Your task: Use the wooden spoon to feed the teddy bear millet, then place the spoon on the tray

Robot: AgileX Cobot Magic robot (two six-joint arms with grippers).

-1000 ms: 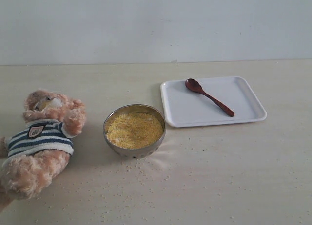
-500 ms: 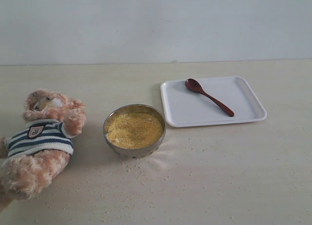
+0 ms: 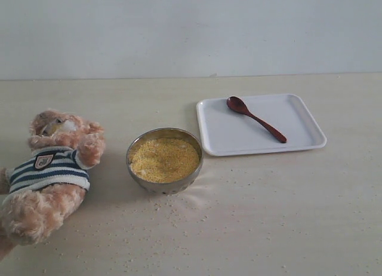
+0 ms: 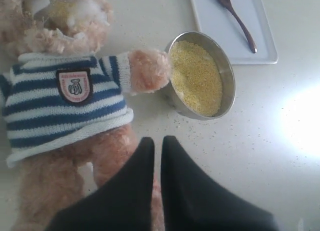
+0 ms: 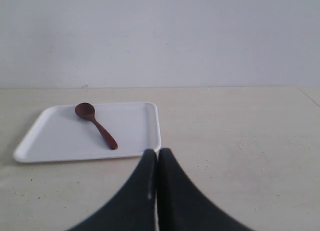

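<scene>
Jaws on both arms are closed and hold nothing. Left jaws: the two dark fingers [image 4: 135,191] stand with only a thin slit between them, above the teddy bear's [image 4: 65,106] legs. Right jaws: the fingers [image 5: 172,196] are pressed together, aimed over the bare table [image 5: 240,141] just right of the tray [image 5: 135,123].

Exterior view: the bear [image 3: 51,171] lies on its back at the left edge of the table [image 3: 286,216], head toward the back wall [image 3: 191,31], striped shirt and crest badge facing up, legs toward the front left corner. A steel bowl [image 3: 164,185] sits upright near the centre, just right of the bear, with a small gap between the bear's arm and the bowl. Millet [image 3: 164,159] fills the bowl close to the rim. Loose grains [image 3: 179,213] are scattered on the table in front of and around the bowl, thinning out further away.

The white tray [image 3: 298,117] lies flat to the right of the bowl and further back, its near left corner close to the bowl's rim; touching or not, cannot tell. The wooden spoon [image 3: 255,119] rests wholly inside the tray, laid diagonally: scoop end toward the far left corner, handle running down toward the near right. Neither jaws touch it.

Left wrist view: the bear's paw overlaps the bowl's [image 4: 175,103] edge, millet [image 4: 197,78] is visible inside, and the spoon [image 4: 239,22] lies on the tray [image 4: 210,26] beyond. Right wrist view: the spoon [image 5: 97,125] lies across the middle of the tray.
</scene>
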